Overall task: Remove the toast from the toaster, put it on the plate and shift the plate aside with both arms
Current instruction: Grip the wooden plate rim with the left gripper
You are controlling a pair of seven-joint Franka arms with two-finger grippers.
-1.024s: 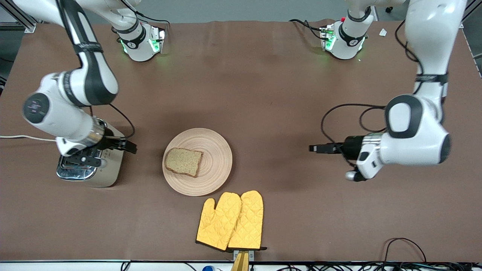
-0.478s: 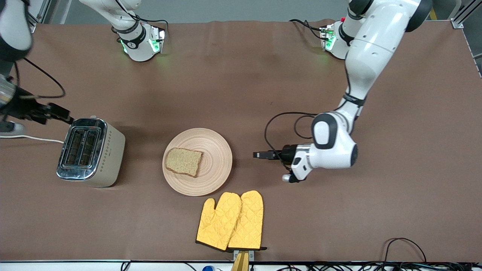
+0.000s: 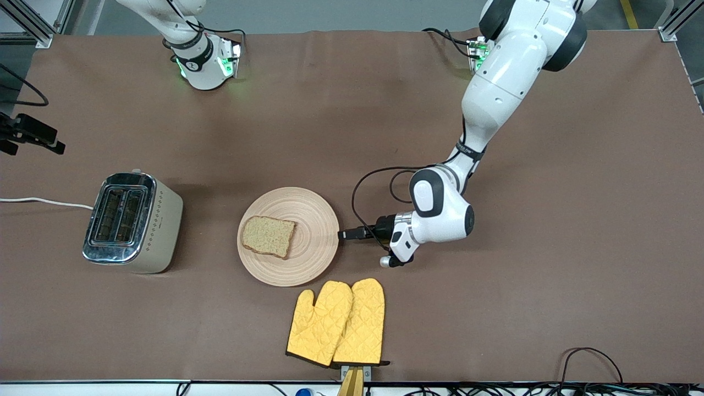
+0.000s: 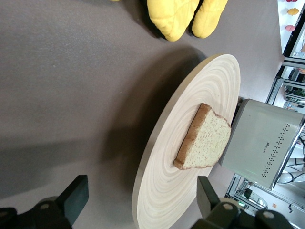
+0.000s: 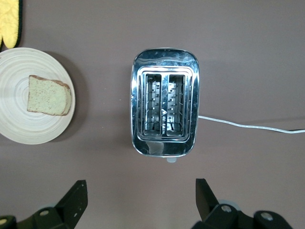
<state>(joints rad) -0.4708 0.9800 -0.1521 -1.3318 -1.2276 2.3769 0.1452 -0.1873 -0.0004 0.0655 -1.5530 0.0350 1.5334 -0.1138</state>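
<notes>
The toast (image 3: 268, 236) lies flat on the round wooden plate (image 3: 314, 220) in the middle of the table. My left gripper (image 3: 342, 235) is low at the plate's rim on the left arm's side. It is open, and in the left wrist view (image 4: 141, 195) its jaws stand one on each side of the plate's rim (image 4: 155, 176), with the toast (image 4: 204, 138) farther in. My right gripper (image 3: 54, 145) is open and empty, high over the right arm's end of the table. The right wrist view (image 5: 139, 195) looks down on the plate (image 5: 14, 129) and toast (image 5: 47, 95).
A silver two-slot toaster (image 3: 132, 221) with empty slots stands toward the right arm's end; its white cord (image 3: 38, 201) runs off the table. Two yellow oven mitts (image 3: 338, 323) lie nearer the front camera than the plate. Cables hang along the front edge.
My left arm swung in toward the plate and its gripper reached the rim. My right arm pulled up and away from the toaster toward the table's end. Plate and toast have not moved.
</notes>
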